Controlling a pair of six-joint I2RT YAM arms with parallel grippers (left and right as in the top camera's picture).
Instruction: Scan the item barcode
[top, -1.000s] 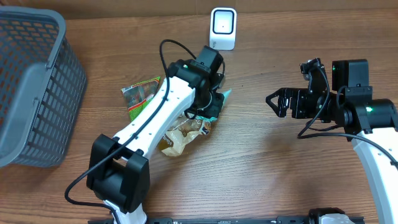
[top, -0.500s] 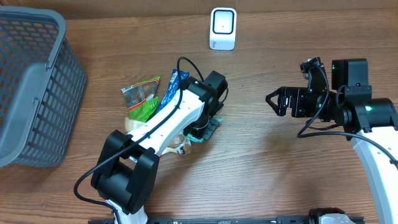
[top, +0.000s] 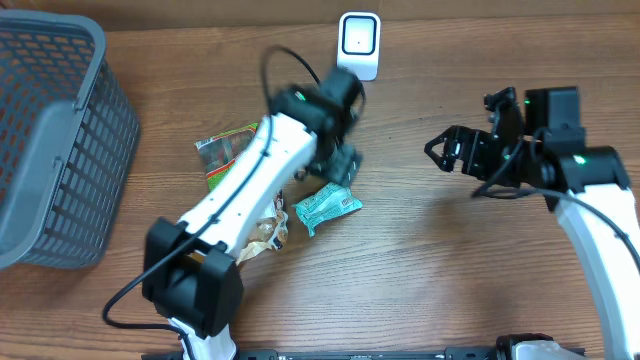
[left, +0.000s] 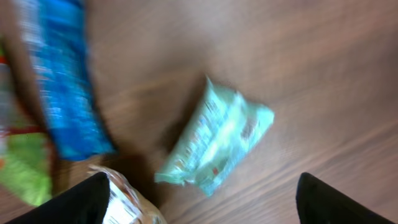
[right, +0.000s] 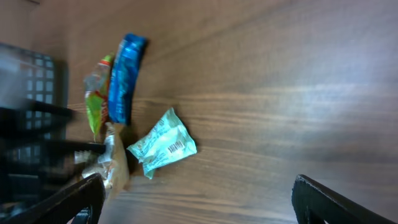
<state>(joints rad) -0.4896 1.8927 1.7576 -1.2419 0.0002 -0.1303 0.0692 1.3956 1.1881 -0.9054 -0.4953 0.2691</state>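
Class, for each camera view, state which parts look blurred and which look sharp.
Overhead: left arm motion-smeared, scanner and basket sharp. Left wrist: all soft, teal packet and blue packet streaked. Right wrist: barcode crisp, left edge smeared.

On the wood table (top: 420, 280) sit a gray basket (top: 50, 150), a white scanner (top: 359, 45), a light green packet (top: 326, 207), a blue bar (right: 125, 78), a green bag (top: 222, 155) and a crinkly brown wrapper (top: 266, 232).
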